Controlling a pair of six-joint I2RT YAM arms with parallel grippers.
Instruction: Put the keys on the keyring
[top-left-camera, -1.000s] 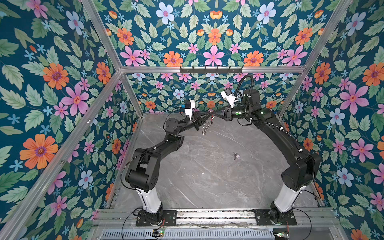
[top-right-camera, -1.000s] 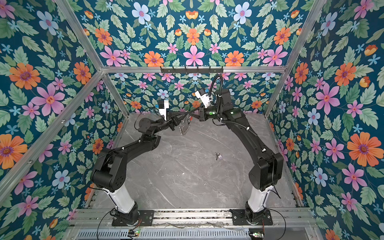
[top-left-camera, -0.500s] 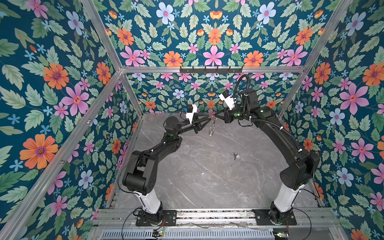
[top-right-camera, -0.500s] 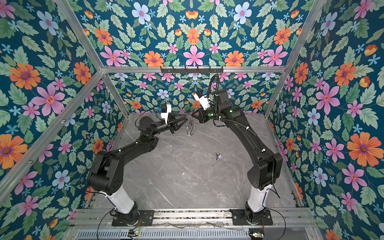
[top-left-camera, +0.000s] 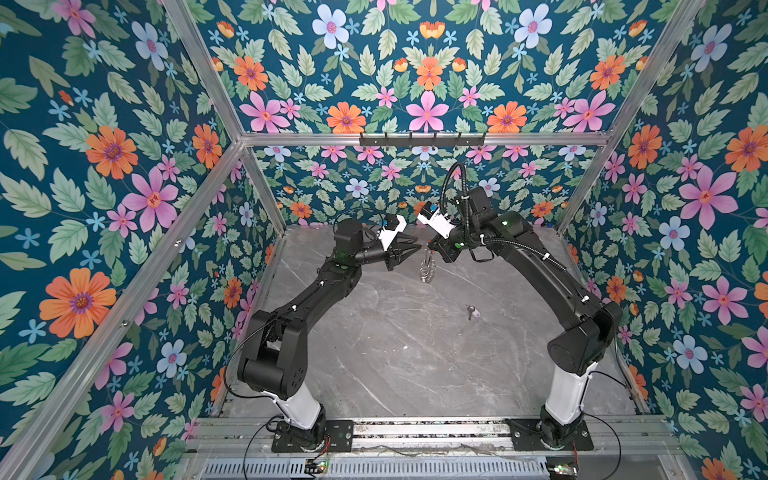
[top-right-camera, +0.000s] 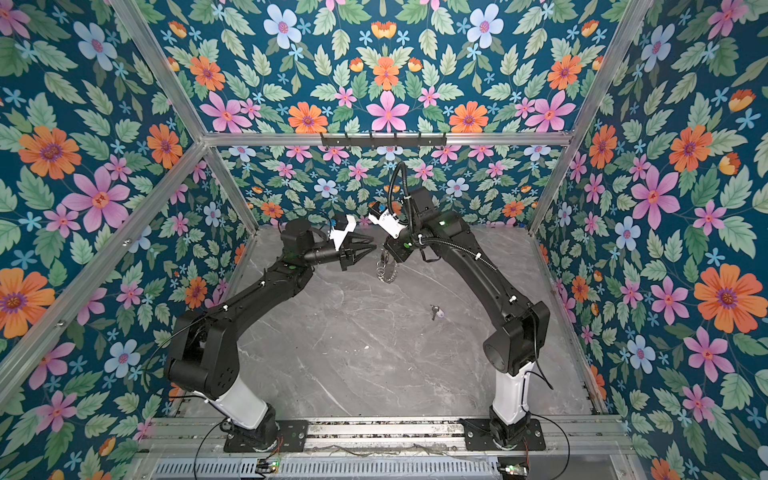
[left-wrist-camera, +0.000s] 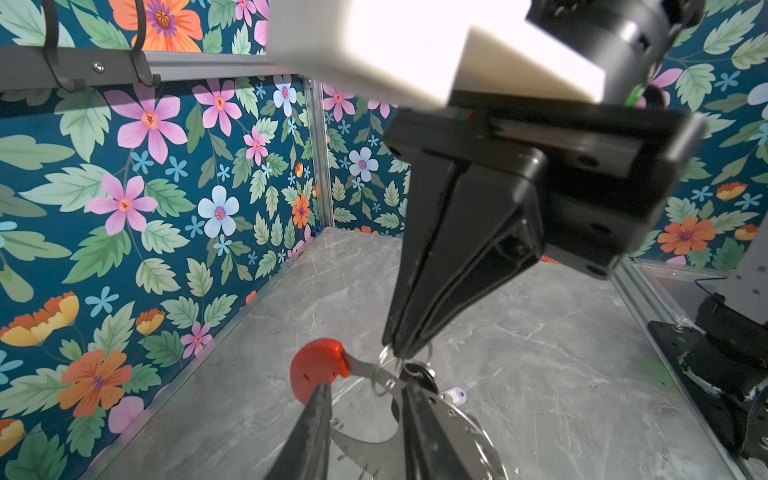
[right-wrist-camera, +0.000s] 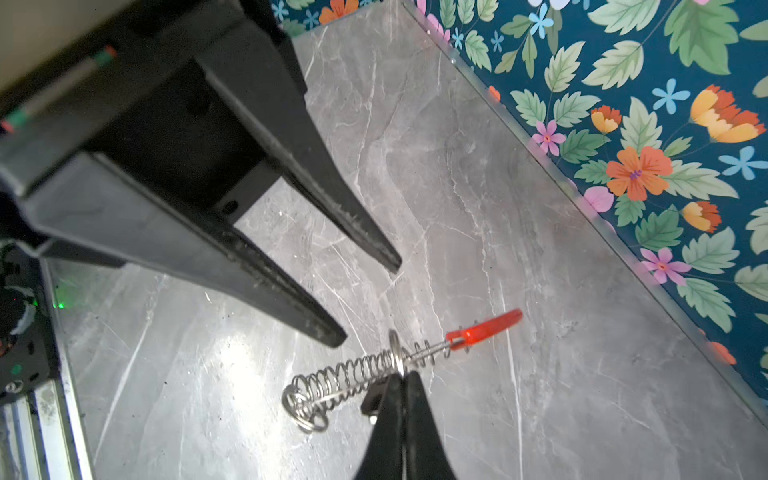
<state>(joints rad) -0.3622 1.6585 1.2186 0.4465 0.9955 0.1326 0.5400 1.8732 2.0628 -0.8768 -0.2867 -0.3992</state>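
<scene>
One key (top-left-camera: 471, 311) is seen on the desk (top-left-camera: 395, 357); the keyring (right-wrist-camera: 357, 376) is pinched in closed right fingers (right-wrist-camera: 392, 419), left fingers (right-wrist-camera: 266, 284) parted, empty.

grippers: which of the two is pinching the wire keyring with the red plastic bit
The right gripper: its jaws are shut on the silver-ringed wire keyring. The left gripper is open beside it, holding nothing.

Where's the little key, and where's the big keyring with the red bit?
key (top-left-camera: 470, 311): in a top view, on its dark head.
keyring (right-wrist-camera: 357, 372): in the right wrist view, on its row of silver rings.
</scene>
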